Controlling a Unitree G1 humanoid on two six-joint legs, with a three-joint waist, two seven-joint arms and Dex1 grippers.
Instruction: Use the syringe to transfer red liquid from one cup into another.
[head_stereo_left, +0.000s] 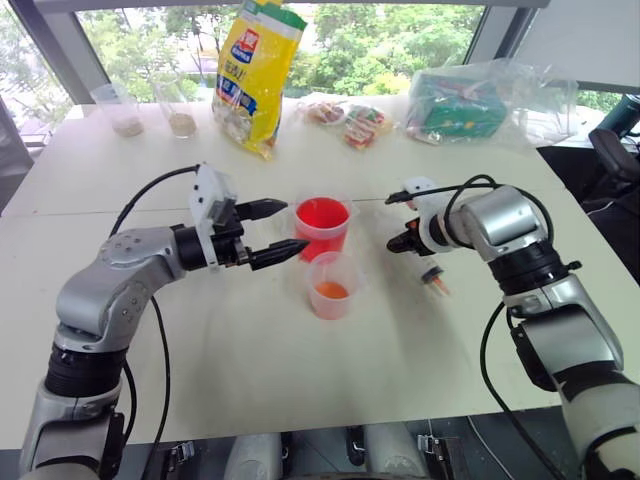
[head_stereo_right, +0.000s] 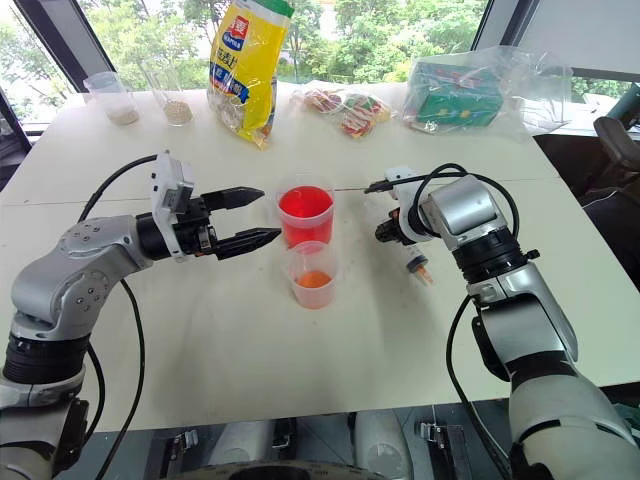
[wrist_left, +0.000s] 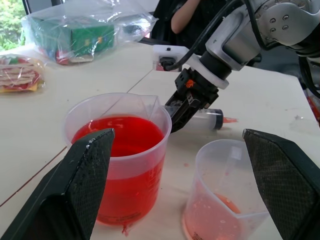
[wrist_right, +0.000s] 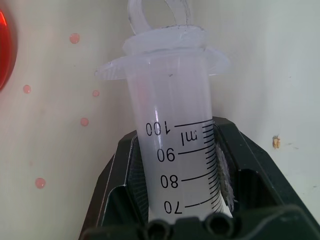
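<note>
1. The right gripper (wrist_right: 172, 165) is clamped on the barrel of the syringe (wrist_right: 175, 125), one black finger on each side, near the printed scale marks.
2. The syringe (head_stereo_left: 432, 275) lies on the white table (head_stereo_left: 250, 370), to the right of the two cups, its red-orange tip pointing toward the near edge of the table and its ringed plunger end away.
3. The left gripper (head_stereo_left: 285, 230) hovers level just left of the tall red cup (head_stereo_left: 322, 226), jaws spread wide with nothing between them; its fingertips (head_stereo_left: 297, 247) are near the cup wall, whether touching I cannot tell.
4. The tall red cup holds red liquid (wrist_left: 120, 142) well up its wall. The short clear cup (head_stereo_left: 332, 285) stands just in front of it, close beside or touching, with a thin orange-red layer at the bottom.
5. Small red drops (wrist_right: 75, 38) spot the table beside the syringe.
6. Open table lies in front of the cups up to the near edge, and between the cups and the syringe.
7. The far edge is crowded: a yellow bag (head_stereo_left: 255, 75), snack packets (head_stereo_left: 350, 120), a clear bag with a green box (head_stereo_left: 470, 100), and two cups of powder (head_stereo_left: 150, 110) at the far left corner.
</note>
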